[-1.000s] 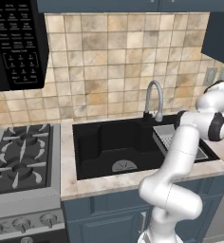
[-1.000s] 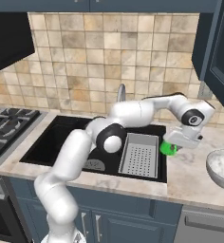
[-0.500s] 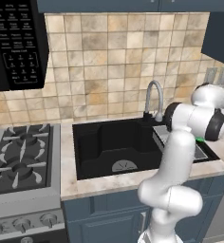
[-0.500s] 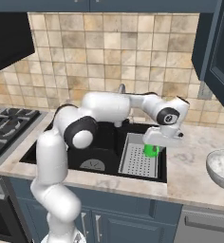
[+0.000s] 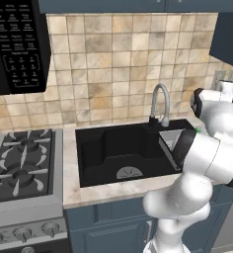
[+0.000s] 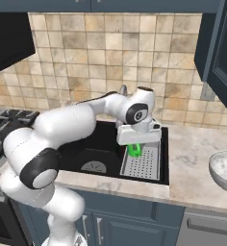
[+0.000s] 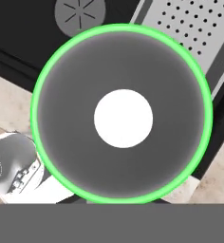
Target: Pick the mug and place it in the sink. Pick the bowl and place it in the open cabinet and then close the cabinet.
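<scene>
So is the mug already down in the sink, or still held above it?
Still held. The mug hangs under the tool, above the grey tray in the sink; nothing shows it resting there.

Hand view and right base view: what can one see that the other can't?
Hand view alone looks straight down into the small bright green mug: dark grey inside, white circle at its bottom. Right base view alone shows the marbled whitish-grey bowl on the counter and the gripper holding the mug. Both share the mug, the black sink and its grey perforated tray.
</scene>
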Tool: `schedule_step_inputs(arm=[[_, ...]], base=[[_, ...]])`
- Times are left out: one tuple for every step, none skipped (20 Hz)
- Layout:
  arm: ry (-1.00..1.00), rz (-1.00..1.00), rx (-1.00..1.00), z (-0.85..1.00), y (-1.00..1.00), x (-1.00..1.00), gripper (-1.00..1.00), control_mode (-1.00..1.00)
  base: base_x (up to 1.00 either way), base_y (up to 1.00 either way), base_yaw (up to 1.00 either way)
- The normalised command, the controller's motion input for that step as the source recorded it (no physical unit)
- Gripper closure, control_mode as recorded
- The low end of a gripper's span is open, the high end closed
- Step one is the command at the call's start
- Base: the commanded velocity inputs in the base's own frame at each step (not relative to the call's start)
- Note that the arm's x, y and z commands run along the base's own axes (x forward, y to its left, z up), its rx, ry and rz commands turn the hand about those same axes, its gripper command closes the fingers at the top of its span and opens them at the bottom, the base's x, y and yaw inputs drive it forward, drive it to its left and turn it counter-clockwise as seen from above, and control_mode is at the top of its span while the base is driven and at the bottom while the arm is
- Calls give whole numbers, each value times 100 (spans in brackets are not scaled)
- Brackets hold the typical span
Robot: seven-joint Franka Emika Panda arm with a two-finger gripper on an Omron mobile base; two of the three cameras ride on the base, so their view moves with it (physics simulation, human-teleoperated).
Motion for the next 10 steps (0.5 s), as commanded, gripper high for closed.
schedule_step_inputs(arm=[[4, 0, 0, 100, 44, -31, 100, -100], [4, 0, 0, 100, 47, -34, 100, -100], [5, 0, 0, 96, 47, -34, 100, -100], [8, -1, 0, 91, 47, -32, 100, -100], [11, -1, 0, 83, 46, -32, 100, -100], [14, -1, 0, 78, 45, -31, 100, -100], [15, -2, 0, 72, 47, -32, 100, -100], [17, -2, 2, 70, 46, -30, 100, -100], [15, -3, 3, 66, 49, -27, 100, -100], [10, -3, 1, 53, 51, -25, 100, -100]], base=[[0, 0, 0], [0, 0, 0], [0, 0, 0], [0, 0, 0], [0, 0, 0], [0, 0, 0], [0, 0, 0], [0, 0, 0], [0, 0, 0], [0, 0, 0]])
